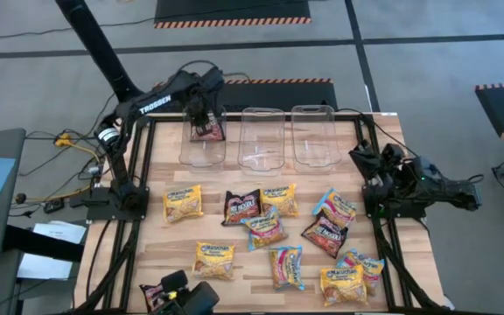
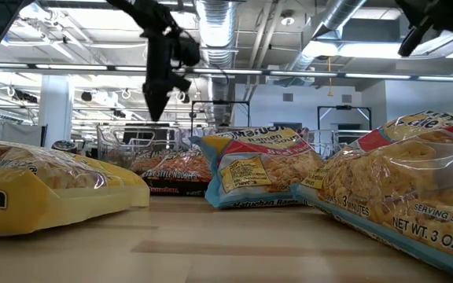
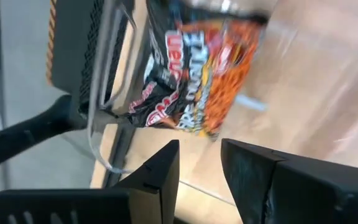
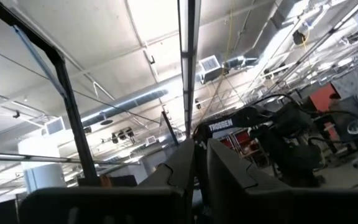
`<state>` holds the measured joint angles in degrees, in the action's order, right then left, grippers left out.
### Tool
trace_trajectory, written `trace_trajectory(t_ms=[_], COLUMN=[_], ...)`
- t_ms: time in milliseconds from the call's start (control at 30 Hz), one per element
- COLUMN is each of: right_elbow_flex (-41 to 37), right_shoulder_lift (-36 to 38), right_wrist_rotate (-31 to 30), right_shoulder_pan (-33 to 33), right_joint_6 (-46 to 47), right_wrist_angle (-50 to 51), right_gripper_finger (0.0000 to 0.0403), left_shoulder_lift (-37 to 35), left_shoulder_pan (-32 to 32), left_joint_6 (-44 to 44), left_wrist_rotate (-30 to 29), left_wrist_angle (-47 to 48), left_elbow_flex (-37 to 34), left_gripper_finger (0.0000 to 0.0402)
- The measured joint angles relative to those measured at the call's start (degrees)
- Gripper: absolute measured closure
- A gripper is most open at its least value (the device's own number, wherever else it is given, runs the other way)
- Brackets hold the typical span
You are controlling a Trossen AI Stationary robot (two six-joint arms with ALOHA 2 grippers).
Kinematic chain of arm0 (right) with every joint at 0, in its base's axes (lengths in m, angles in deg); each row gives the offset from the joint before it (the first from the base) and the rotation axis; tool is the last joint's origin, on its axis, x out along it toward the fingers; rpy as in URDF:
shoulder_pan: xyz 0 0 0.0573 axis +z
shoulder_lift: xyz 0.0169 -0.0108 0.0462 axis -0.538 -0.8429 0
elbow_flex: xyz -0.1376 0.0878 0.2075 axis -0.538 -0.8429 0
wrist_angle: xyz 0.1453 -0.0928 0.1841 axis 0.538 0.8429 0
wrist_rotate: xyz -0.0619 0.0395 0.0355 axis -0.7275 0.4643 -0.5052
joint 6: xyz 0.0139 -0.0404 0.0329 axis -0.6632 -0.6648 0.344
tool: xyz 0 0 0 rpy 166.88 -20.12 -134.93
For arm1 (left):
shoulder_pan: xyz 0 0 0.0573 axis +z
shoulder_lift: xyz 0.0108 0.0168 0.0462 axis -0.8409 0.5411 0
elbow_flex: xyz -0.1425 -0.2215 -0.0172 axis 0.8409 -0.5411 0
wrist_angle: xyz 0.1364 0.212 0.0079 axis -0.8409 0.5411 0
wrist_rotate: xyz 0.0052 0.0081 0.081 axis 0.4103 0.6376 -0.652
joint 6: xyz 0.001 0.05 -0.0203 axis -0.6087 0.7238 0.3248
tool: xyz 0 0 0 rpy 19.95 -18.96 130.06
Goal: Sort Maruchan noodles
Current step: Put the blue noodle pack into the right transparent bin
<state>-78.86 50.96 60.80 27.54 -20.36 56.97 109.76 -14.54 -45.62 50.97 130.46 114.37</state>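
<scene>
Step in hand: release. Left tool [image 1: 204, 118] hovers at 11 o'clock over the left tub [image 1: 203, 138], fingers parted, empty; dark packet [image 1: 208, 131] lies inside. Right tool [image 1: 367, 160] moving at 3 o'clock, nearly closed, empty. Next: fetch another dark packet [image 1: 241, 206] from the desk [image 1: 243, 267].

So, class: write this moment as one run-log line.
left gripper: open, above left tub | dark packet: in that tub | right gripper: moving, table's right edge

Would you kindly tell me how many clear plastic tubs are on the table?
3, in a row along the table's far edge: the left tub, holding a dark packet beneath the left pincer; the middle tub; the right tub. None appears hidden.
</scene>
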Motion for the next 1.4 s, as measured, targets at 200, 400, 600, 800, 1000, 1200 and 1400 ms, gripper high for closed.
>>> trace_trajectory(t_ms=[200, 400, 600, 800, 1000, 1200, 1400], right_elbow_flex=[8.2, 19.0, 26.8, 33.1, 37.7, 40.3, 41.5], right_shoulder_lift=[-5.9, -15.4, -23.5, -29.1, -34.7, -40.6, -47.2], right_wrist_rotate=[1.2, 3.2, 4.9, 7.6, 10.0, 10.8, 13.7], right_shoulder_pan=[0.0, 0.1, 0.1, 0.1, 0.1, 0.0, -0.1], right_joint_6=[-0.5, -2.3, -7.7, -9.5, -9.9, -14.0, -14.0], right_wrist_angle=[8.3, 25.1, 28.8, 33.7, 36.3, 36.1, 34.4], right_gripper_finger=[0.0333, 0.0333, 0.0333, 0.0323, 0.0267, 0.0201, 0.0177], left_shoulder_lift=[-0.1, -0.1, -0.1, -1.2, -4.1, -8.0, -12.1], left_shoulder_pan=[-1.1, -3.7, -6.5, -10.1, -13.7, -16.7, -19.0], left_joint_6=[-4.7, -8.0, -11.7, -14.7, -18.0, -21.7, -25.2], left_wrist_rotate=[5.5, 8.3, 8.9, 9.3, 9.3, 9.2, 7.9], left_wrist_angle=[5.4, 10.5, 15.3, 17.4, 17.6, 17.6, 18.5], left_elbow_flex=[11.7, 21.4, 27.5, 28.6, 28.6, 28.6, 28.6], left_gripper_finger=[0.0294, 0.0294, 0.0294, 0.0294, 0.0294, 0.0294, 0.0294])
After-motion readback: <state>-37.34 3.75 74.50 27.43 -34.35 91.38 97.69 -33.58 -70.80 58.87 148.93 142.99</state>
